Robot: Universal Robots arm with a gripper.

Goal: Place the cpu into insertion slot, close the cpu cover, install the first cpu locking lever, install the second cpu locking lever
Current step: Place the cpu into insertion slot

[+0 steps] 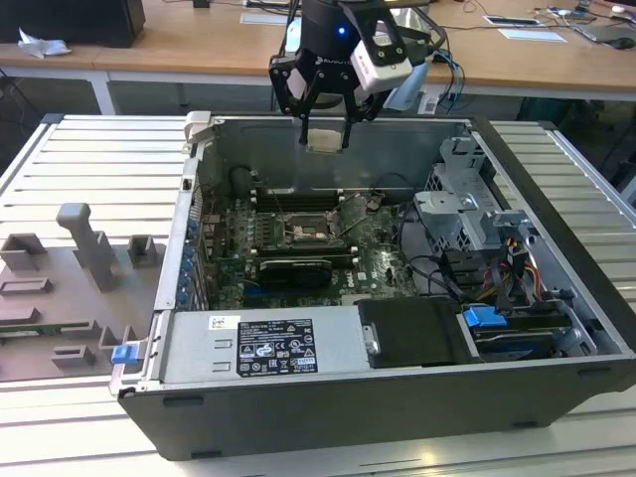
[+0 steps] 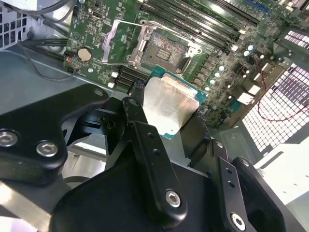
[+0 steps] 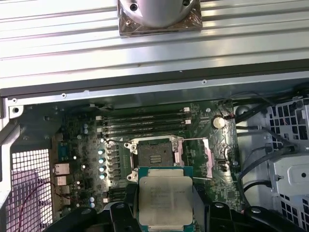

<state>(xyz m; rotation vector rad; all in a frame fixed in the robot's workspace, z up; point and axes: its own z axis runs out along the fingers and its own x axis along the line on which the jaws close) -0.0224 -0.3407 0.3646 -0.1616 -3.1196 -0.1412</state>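
Table: a pale slatted metal surface [image 1: 89,149] carried everything, with a grey fixture plate [image 1: 70,278] on it at the exterior view's left.
Computer case: the dark tower [image 1: 397,407] lay on its side with the open side facing up.
Power supply: a silver box [image 1: 258,343] sat along the case's near wall in the exterior view.
Motherboard: the green board [image 3: 77,145] lay flat on the case floor, with long memory slots [image 3: 145,123] just beside the socket.
Gripper: the black two-finger tool [image 1: 325,137] hung above the case near its far wall, clear of the board. Its fingers [image 2: 140,104] were clamped on opposite edges of the chip.
Cpu cover: the silver frame [image 2: 112,43] appeared to be swung back off the socket and lying to one side of it, though its hinge was hard to make out.
Insertion slot: the square black socket [image 3: 153,154] lay uncovered with its dark centre exposed and nothing in it.
Cpu: the silvery chip [image 3: 165,198] was held face up and roughly level between the fingers, above the board and not touching the socket.
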